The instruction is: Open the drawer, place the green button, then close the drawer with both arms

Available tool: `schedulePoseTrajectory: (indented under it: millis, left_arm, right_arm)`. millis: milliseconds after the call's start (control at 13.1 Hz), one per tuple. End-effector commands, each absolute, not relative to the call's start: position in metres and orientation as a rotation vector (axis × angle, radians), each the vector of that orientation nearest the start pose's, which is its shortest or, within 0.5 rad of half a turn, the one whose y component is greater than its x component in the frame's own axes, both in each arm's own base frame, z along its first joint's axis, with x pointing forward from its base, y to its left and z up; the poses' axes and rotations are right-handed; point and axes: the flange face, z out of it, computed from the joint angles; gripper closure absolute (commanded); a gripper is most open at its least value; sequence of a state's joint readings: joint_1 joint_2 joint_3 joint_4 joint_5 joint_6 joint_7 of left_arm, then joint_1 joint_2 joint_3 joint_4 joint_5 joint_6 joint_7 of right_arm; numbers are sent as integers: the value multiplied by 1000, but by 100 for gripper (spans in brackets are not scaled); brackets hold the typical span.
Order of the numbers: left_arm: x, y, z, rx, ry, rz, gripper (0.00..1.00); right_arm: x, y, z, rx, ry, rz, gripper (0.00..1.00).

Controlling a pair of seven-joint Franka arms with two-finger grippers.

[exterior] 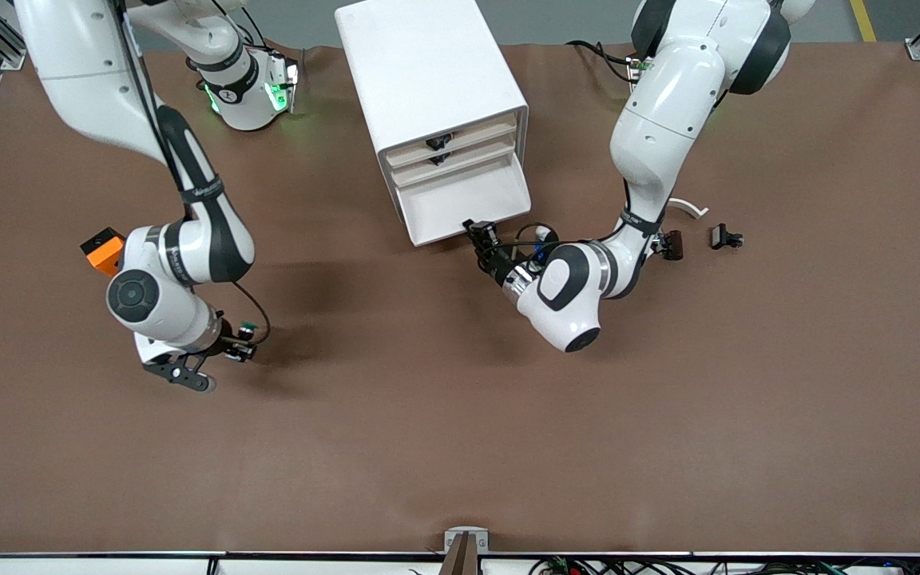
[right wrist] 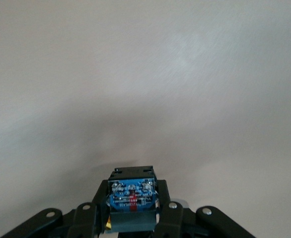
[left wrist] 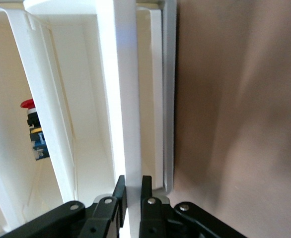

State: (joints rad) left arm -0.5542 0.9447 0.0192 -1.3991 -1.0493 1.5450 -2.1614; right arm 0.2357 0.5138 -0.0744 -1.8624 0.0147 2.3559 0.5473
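Drawer: pulled open; left pincer clamped on its front edge.
Button: gripped by right pincer, near the bench's right-arm end.
Remaining: place button, close drawer.

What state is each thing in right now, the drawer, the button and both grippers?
drawer: pulled open, lowest in the cabinet.
button: held off the table, not yet in the drawer.
left gripper: shut on the drawer's front edge.
right gripper: shut on the button.
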Motion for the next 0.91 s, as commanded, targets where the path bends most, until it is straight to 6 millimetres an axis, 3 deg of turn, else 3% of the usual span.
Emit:
schedulePoseTrajectory:
  millis: [0, 76, 304, 457, 609, 837]
  left_arm:
    - [539, -415, 147, 1537, 2558, -1906, 57]
    - [545, -410, 150, 1528, 2549, -1902, 1]
    - [568, -402, 173, 1537, 2477, -1858, 0]
    - [599, -383, 198, 1527, 2426, -1791, 0]
    - [623, -355, 211, 1522, 2380, -1722, 0]
    - [652, -311, 249, 1605, 2272, -1548, 0]
  right_arm:
    - [607, 157, 283, -3085, 759, 31, 100]
    - [595, 188, 295, -3067, 815, 37, 100]
    - [557, 269, 316, -2983, 983, 55, 100]
    - [525, 323, 329, -2955, 1072, 63, 100]
    - [496, 364, 336, -2931, 1132, 59, 100]
    - [449, 421, 336, -2909, 1184, 51, 100]
